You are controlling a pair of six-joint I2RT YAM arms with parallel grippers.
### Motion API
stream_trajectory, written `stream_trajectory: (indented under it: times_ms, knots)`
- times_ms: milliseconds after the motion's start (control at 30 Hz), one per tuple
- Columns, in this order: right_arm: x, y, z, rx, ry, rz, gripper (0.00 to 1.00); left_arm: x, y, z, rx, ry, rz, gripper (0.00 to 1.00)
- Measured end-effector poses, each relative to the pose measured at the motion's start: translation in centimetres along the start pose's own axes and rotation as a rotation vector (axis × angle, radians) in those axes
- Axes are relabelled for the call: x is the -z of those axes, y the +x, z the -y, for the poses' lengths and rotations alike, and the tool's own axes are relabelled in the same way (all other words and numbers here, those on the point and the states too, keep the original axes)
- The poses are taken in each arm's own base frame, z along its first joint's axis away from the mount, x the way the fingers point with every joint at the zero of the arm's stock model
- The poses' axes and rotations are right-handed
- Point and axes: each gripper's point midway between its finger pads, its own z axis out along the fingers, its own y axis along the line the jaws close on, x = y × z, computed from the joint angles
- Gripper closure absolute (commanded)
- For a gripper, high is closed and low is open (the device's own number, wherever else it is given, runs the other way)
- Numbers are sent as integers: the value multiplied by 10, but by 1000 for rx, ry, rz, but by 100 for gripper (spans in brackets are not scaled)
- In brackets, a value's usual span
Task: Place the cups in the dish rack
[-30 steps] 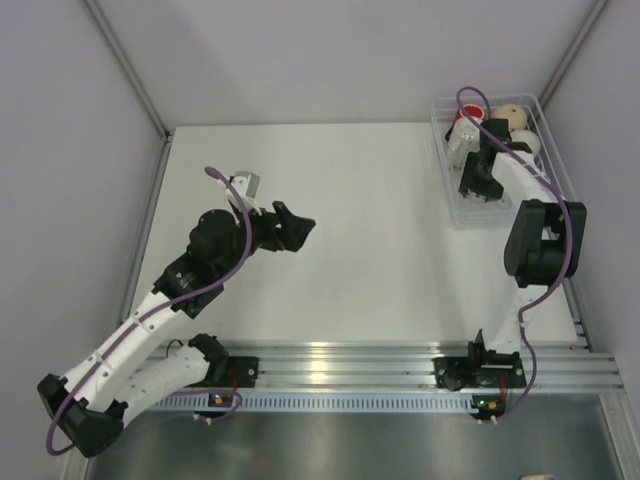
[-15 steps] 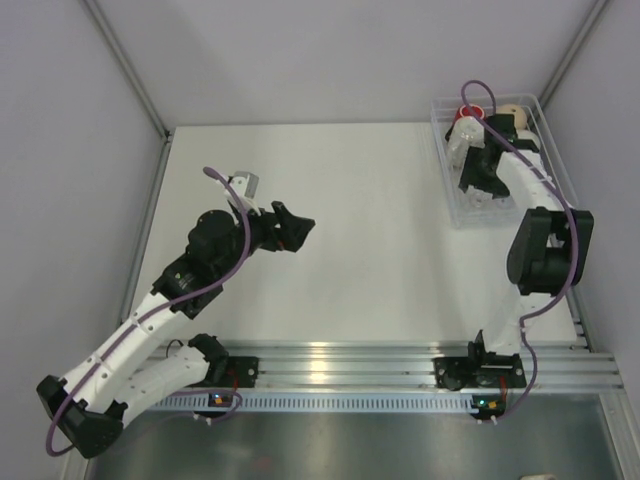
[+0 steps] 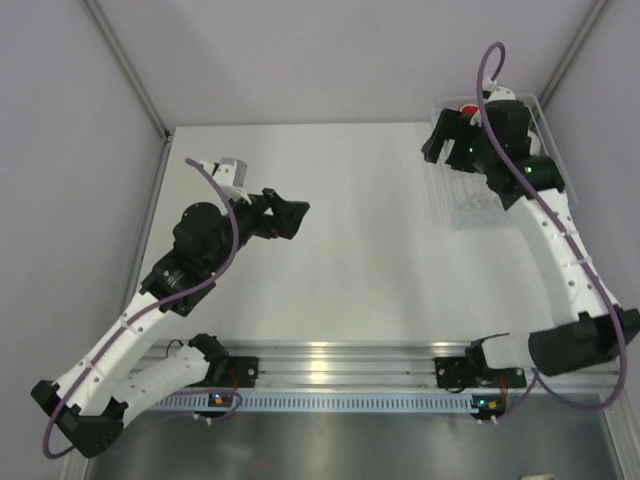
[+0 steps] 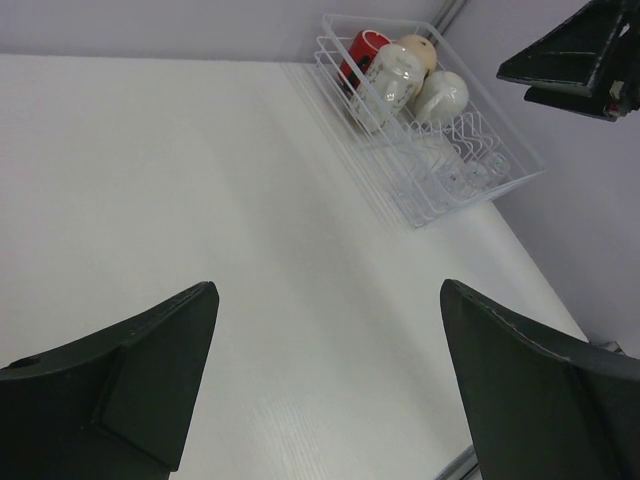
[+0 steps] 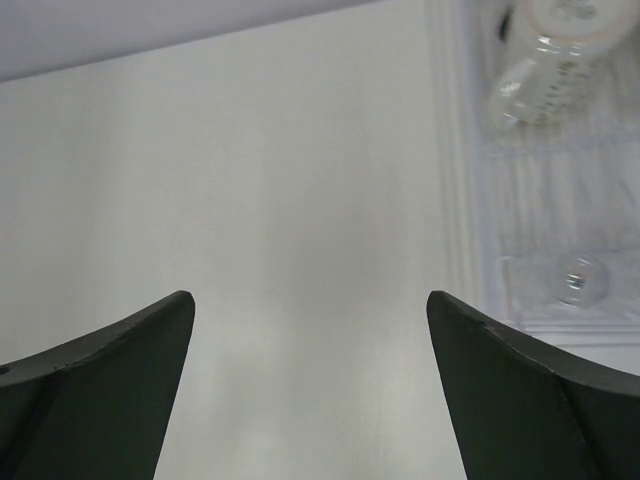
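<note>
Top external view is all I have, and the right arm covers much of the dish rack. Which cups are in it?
Observer: The left wrist view shows a red cup, a beige mug, a speckled mug and a white mug clustered at the far end of the dish rack.
Operator: And the near end?
Observer: Clear glass tumblers sit there, too faint to count.
Operator: Is the right gripper carrying anything?
Observer: No. In its wrist view the right gripper is wide open with nothing between the jaws.

Top cam overhead from behind; wrist cams oblique, dish rack [image 4: 372, 165] common to all.
</note>
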Motion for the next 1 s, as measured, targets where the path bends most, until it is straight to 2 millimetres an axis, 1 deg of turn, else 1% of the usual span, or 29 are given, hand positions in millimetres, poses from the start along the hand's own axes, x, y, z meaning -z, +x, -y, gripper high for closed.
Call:
stream_trajectory:
  times_ms: [33, 100, 133, 200, 267, 333, 433, 500, 600, 700, 867, 1000]
  knots:
    - [17, -3, -25, -4, -105, 49, 1, 1, -5, 3, -5, 8, 10, 2]
    - [47, 2, -58, -13, -265, 92, 1, 2, -11, 7, -9, 20, 22, 2]
    - [60, 5, -69, -20, -331, 111, 1, 2, -12, 8, -8, 24, 23, 2]
    - [81, 12, -82, -45, -435, 135, 1, 3, -12, 9, -8, 34, 18, 2]
    - [93, 16, -90, -64, -503, 155, 1, 3, -11, 10, -8, 40, 14, 2]
    - [100, 24, -93, -82, -554, 156, 1, 4, -11, 14, -7, 58, 8, 2]
    - [108, 43, -96, -92, -607, 131, 1, 7, -15, 20, -6, 83, 12, 2]
    - [111, 56, -95, -90, -627, 116, 1, 11, -21, 24, -6, 97, 26, 2]
    - [119, 66, -91, -90, -644, 117, 1, 17, -30, 28, -6, 110, 52, 2]
    - [131, 65, -89, -87, -660, 153, 1, 21, -35, 30, -7, 118, 67, 2]
    - [149, 52, -87, -87, -680, 238, 1, 22, -35, 31, -6, 123, 68, 2]
    - [154, 47, -87, -87, -689, 268, 1, 24, -36, 31, -4, 125, 73, 2]
